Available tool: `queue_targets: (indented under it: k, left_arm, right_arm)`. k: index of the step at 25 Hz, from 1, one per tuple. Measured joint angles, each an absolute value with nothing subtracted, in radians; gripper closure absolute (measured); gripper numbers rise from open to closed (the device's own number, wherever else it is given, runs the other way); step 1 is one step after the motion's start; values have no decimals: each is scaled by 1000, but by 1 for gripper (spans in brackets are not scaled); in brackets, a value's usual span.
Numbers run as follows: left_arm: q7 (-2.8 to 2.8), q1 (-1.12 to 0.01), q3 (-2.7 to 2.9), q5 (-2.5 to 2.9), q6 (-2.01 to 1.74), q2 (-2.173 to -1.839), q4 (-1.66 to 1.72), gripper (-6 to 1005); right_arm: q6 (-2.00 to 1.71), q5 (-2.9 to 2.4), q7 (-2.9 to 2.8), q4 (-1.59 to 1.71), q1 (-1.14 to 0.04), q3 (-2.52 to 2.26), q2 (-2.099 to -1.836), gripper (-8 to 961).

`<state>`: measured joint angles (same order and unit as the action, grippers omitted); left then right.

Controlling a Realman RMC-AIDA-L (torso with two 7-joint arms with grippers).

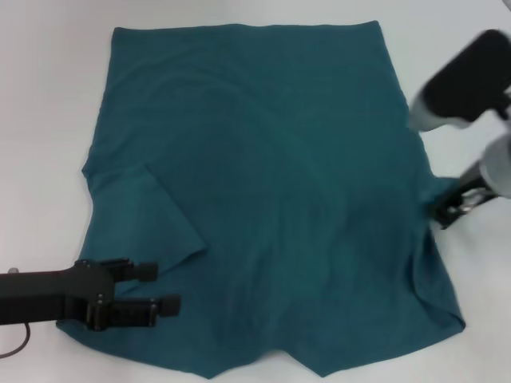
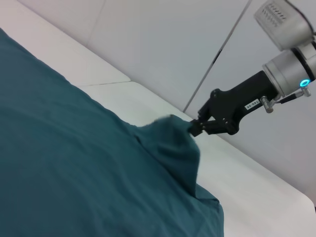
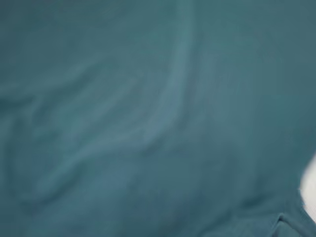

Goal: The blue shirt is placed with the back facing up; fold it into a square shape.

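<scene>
I've got the right gripper (image 2: 193,128) pinched on the blue shirt (image 1: 271,191) edge w/ the rest spread flat inboard of it, left gripper (image 1: 164,289) open over the near sleeve; thin bite, prob slips if I pull fast.

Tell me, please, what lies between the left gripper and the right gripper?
In the head view, only the blue shirt spans from the open left gripper to the right gripper, which pinches its edge.

1. Even, bright light is falling from above, casting only faint shadows.
2. The right arm (image 1: 467,84) is blurring in the head view.
3. The right wrist view is showing soft, unfocused cloth.
</scene>
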<state>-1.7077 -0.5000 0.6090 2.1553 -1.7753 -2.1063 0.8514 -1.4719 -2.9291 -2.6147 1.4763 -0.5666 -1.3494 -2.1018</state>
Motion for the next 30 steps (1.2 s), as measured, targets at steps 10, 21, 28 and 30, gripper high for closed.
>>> queue_targets:
  k: [10, 21, 28, 30]
  left_arm:
    - [-1708, -481, 606, 2155, -1780, -2110, 851, 99]
    - [-1703, -474, 590, 2155, -1778, -2111, 851, 104]
    - [-1703, -474, 539, 2160, -1772, -2104, 860, 107]
    - [-1704, -472, 518, 2166, -1772, -2100, 862, 108]
  right_arm:
    - [-1433, -2930, -2598, 1437, -624, -1638, -2110, 906]
    - [-1449, -2880, -2615, 1393, -635, -1561, -2105, 703]
    - [-1481, -2681, -2534, 1382, -631, -1346, -2098, 495]
    - [-1493, -2671, -2525, 1381, -631, -1302, -2097, 451]
